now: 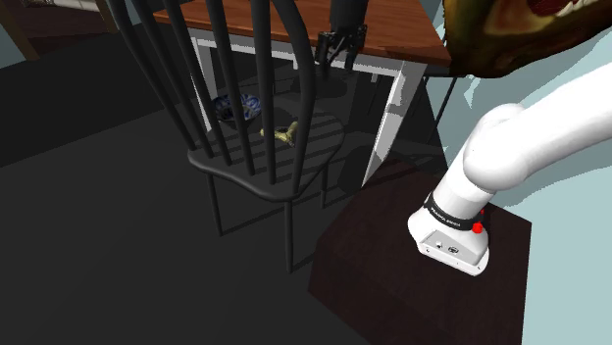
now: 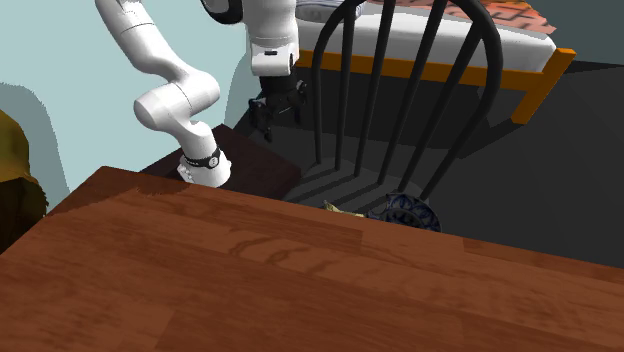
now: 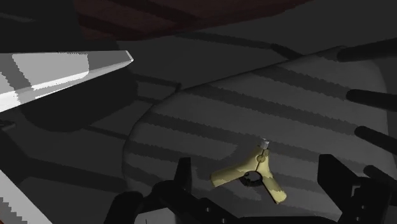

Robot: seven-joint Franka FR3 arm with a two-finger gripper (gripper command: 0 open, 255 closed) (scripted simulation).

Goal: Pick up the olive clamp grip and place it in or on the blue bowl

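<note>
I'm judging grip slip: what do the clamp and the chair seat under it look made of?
Clamp: olive-yellow, matte, possibly plastic; no grain or shine shows. Chair seat: dark, smooth, matte under striped shadows; painted wood or plastic, unclear.

Your unit, itemised:
- 1 x glossy white arm of rounded tube links [image 1: 535, 123].
- Black collar band [image 1: 451, 214] near its foot, w/ small white lettering.
- Red dots [image 1: 479, 227] beside that band.
- White base flange [image 1: 449, 245] w/ tiny dark marks.
- Dark joint ring [image 2: 226, 10] btwn upper links.
- 1 x all-black two-finger gripper [image 1: 338, 51], blocky black fingers [image 3: 183, 175].
- Dark brown box stand [image 1: 392, 279].
</note>
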